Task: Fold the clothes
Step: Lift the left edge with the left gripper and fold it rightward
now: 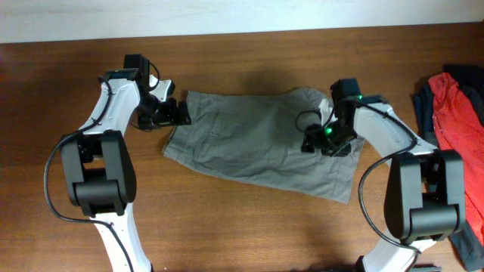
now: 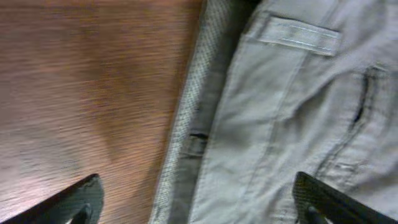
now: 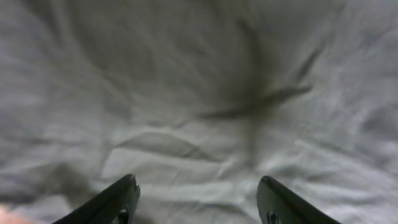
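Note:
The grey-khaki shorts (image 1: pixel 257 143) lie spread flat on the wooden table (image 1: pixel 76 227). My left gripper (image 1: pixel 181 112) is open at the shorts' upper left corner; in the left wrist view its fingers (image 2: pixel 198 205) straddle the waistband edge (image 2: pixel 186 124), one over wood and one over cloth. My right gripper (image 1: pixel 311 140) is open low over the shorts' right part; the right wrist view shows its fingers (image 3: pixel 198 202) apart above wrinkled grey cloth (image 3: pixel 199 112). A red garment (image 1: pixel 461 113) and a dark navy garment (image 1: pixel 426 106) lie at the right edge.
The pile of red and navy clothes runs down the table's right edge to a dark piece (image 1: pixel 470 245) at the bottom. A white wall strip (image 1: pixel 227 15) borders the table's far side.

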Controlling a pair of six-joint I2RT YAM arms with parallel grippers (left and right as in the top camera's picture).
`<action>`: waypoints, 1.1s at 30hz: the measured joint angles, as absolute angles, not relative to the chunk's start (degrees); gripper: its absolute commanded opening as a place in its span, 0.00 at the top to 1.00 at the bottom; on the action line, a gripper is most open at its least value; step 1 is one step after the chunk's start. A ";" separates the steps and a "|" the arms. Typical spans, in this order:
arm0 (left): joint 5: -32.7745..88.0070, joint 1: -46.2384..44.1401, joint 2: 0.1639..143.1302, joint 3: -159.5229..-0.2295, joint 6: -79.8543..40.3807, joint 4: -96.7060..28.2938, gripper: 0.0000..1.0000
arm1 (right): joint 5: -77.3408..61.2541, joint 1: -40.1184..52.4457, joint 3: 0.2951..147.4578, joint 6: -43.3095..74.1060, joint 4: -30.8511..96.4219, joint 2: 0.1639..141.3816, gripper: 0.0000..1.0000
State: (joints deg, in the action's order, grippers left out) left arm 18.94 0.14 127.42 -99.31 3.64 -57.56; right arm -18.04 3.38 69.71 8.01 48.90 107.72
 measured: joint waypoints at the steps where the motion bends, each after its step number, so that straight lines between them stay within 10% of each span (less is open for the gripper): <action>1: 20.29 0.12 127.96 -99.31 3.92 -57.58 0.01 | -17.89 3.42 67.64 9.02 47.24 107.72 0.34; 9: 29.36 0.40 131.50 -101.67 6.35 -57.98 0.11 | -17.89 3.42 64.64 10.59 45.08 107.07 0.35; 22: 32.10 -3.64 134.45 -101.86 8.21 -58.06 0.99 | -17.39 3.42 64.42 10.81 44.73 106.98 0.45; 33: 31.27 -0.69 136.55 -104.51 11.62 -77.17 0.99 | -17.15 3.42 64.86 10.26 53.39 104.05 0.49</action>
State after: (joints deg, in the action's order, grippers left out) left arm 31.27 -0.69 136.55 -104.51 11.62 -77.17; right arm -17.15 3.42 64.86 10.26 53.39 104.05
